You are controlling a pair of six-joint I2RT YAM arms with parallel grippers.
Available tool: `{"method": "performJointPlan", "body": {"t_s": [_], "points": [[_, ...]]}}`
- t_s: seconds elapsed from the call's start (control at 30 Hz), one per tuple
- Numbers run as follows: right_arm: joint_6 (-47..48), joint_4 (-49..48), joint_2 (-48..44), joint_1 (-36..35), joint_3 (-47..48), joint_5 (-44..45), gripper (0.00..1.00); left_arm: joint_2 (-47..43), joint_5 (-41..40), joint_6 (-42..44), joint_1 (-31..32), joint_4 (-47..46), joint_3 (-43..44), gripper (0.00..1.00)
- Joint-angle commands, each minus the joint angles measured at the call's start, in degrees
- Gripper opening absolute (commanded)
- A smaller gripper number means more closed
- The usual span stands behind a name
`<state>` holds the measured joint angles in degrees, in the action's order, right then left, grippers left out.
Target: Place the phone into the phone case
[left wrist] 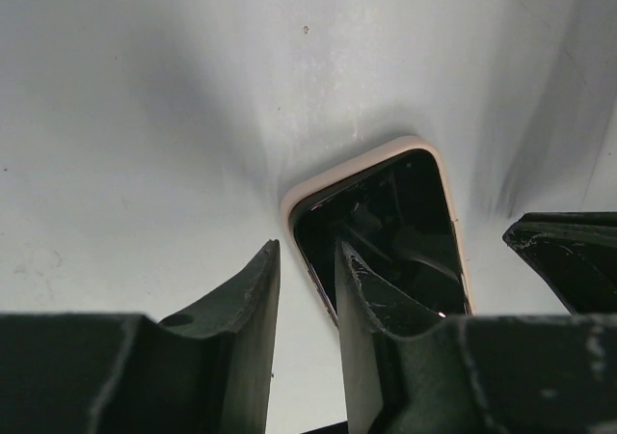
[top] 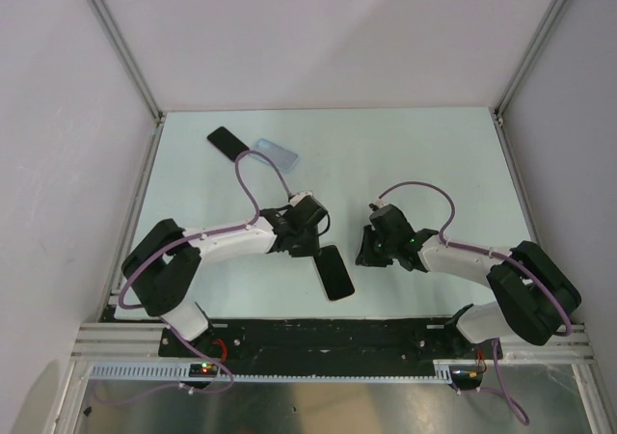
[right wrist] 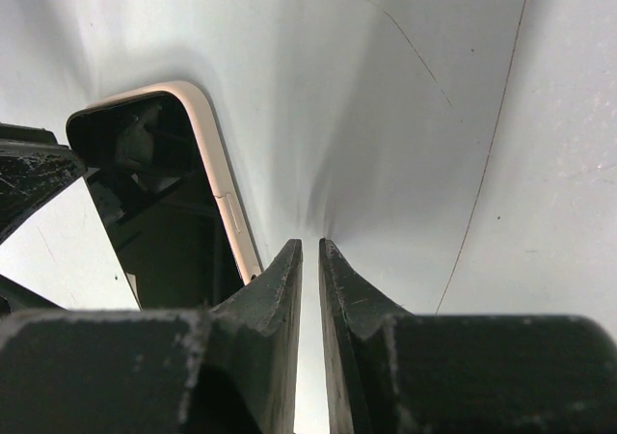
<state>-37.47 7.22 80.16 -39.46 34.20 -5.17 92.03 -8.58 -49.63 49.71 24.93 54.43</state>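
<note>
Behind slightly parted left fingers (left wrist: 253, 304), phone (left wrist: 405, 212) half hidden; right fingers (right wrist: 275, 294) closed, empty.

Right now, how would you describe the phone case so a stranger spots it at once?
At the far left of the table, two flat things lie side by side. The phone case is the pale blue, translucent shell, right of the black phone.

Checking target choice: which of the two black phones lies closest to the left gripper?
The front phone, lying right by the left gripper; the other phone lies far back beside the light blue case.
</note>
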Motion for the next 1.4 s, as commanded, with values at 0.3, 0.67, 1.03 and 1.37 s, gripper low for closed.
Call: {"method": "performJointPlan", "body": {"t_s": [0.3,0.67,1.03,1.37], "points": [[0.5,-0.3,0.3,-0.2,1.8,0.9,0.17,1.9,1.7,-1.0,0.2,0.0,2.7,0.32],[0.4,-0.5,0.6,-0.6,1.7,0.9,0.17,3.4,3.0,-2.1,0.4,-0.8,2.7,0.24],[0.4,-0.3,1.0,-1.4,1.8,1.3,0.17,5.9,3.5,-3.2,0.9,-1.4,1.2,0.02],[1.2,1.9,-2.8,-1.9,2.5,4.0,0.23,7.5,3.4,-3.7,1.8,-2.3,-0.1,0.0]]}}
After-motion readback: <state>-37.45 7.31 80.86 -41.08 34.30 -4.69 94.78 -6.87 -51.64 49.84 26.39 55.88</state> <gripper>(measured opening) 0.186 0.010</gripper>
